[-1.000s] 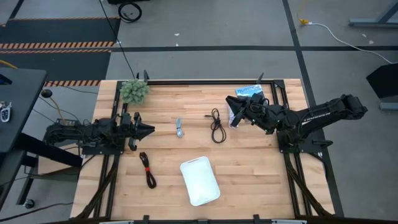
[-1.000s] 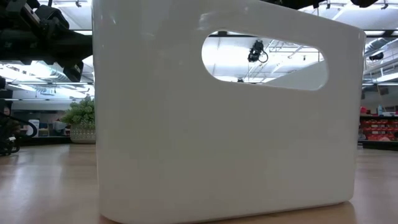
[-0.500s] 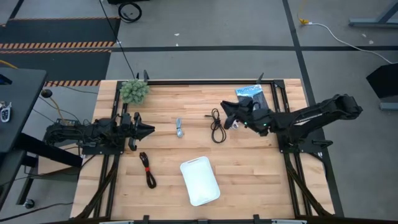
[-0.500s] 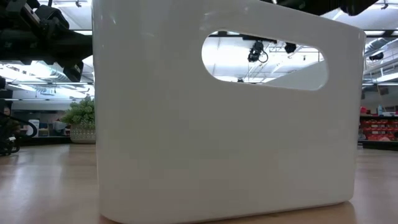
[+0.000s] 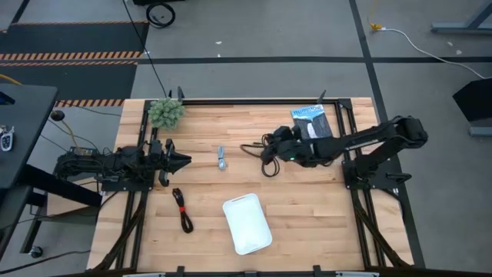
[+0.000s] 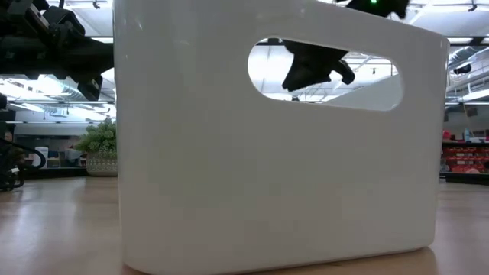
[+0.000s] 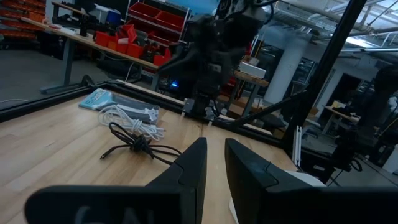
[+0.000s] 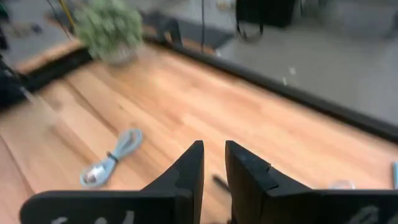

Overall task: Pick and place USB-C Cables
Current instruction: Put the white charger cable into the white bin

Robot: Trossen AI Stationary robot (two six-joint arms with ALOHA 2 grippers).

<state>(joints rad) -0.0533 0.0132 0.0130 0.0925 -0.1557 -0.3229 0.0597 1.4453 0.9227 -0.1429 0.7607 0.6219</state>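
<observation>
The black cable (image 5: 268, 163) lies loose on the wood at mid-table, and my right gripper (image 5: 269, 148) hovers over its far end, partly open and touching nothing. The same cable (image 7: 140, 147) shows in the left wrist view, with the white cable (image 7: 133, 121) beyond it beside the blue-and-black packet (image 7: 102, 99). In the high view my right arm hides the white cable. The short grey cable (image 5: 221, 159) lies left of centre and also appears as the grey cable (image 8: 109, 163) in the right wrist view. The black cable with a red tie (image 5: 182, 209) lies near the left front. My left gripper (image 5: 184, 160) waits partly open at the table's left.
A white rounded tray (image 5: 247, 224) sits near the front edge and fills the low view (image 6: 229, 168); my right gripper (image 6: 313, 65) shows through its handle cutout. A small potted plant (image 5: 166, 112) stands at the far left corner. The blue-and-black packet (image 5: 311, 121) lies at the far right.
My right arm has reached toward the table's left, from beside the blue-and-black packet to over the black cable. Its gripper has come into sight through the tray's cutout in the low view. The cables have stayed where they were.
</observation>
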